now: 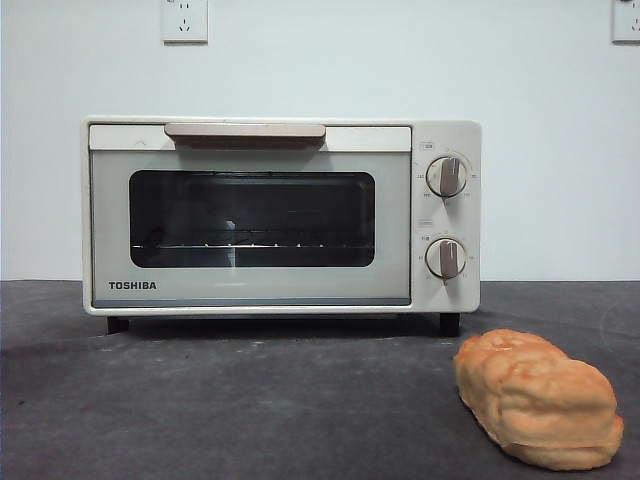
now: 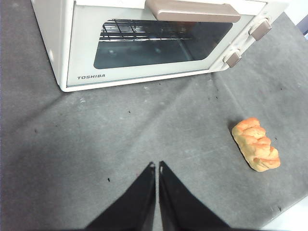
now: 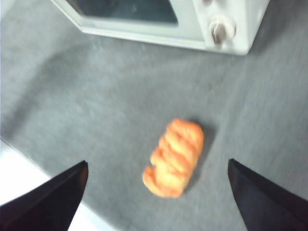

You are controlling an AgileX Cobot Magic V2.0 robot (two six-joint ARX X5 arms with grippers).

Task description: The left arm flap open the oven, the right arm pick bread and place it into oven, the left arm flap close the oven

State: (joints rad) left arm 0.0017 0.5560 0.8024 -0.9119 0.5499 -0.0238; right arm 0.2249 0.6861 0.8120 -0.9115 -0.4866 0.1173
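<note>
Your oven [image 1: 280, 215] sits door shut at the far side, bread [image 1: 538, 398] lies on the table [image 1: 250, 400] near-right of it, left gripper [image 2: 157, 167] pinched together, right gripper [image 3: 156, 168] spread wide above the bread.

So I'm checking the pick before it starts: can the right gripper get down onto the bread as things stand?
Probably yes. The right gripper hangs above the bread with its jaws spread wide, and nothing lies between them. The loaf lies alone on the grey table, apart from the shut oven.
</note>
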